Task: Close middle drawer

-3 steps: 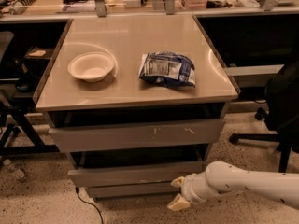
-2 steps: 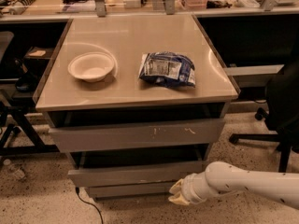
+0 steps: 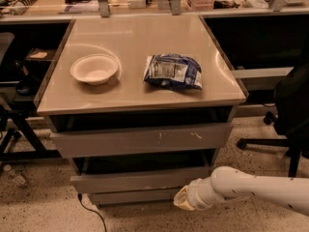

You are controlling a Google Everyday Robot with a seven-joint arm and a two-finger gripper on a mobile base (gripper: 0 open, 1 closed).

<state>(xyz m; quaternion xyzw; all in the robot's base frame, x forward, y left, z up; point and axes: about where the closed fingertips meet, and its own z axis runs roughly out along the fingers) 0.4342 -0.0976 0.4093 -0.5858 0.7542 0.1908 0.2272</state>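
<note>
Nudged slightly left over the last 1 s, our gripper (image 3: 182, 200) sits low, below the tabletop (image 3: 131, 94), at the right end of the middle drawer (image 3: 135, 181), the 2nd front beneath that tabletop, standing slightly out. The gripper is shut.

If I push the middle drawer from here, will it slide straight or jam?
The middle drawer is wide, and the gripper sits near its front's right end, so an off-centre push may rack it slightly. The flat metal front looks stiff, probably not flexing.
</note>
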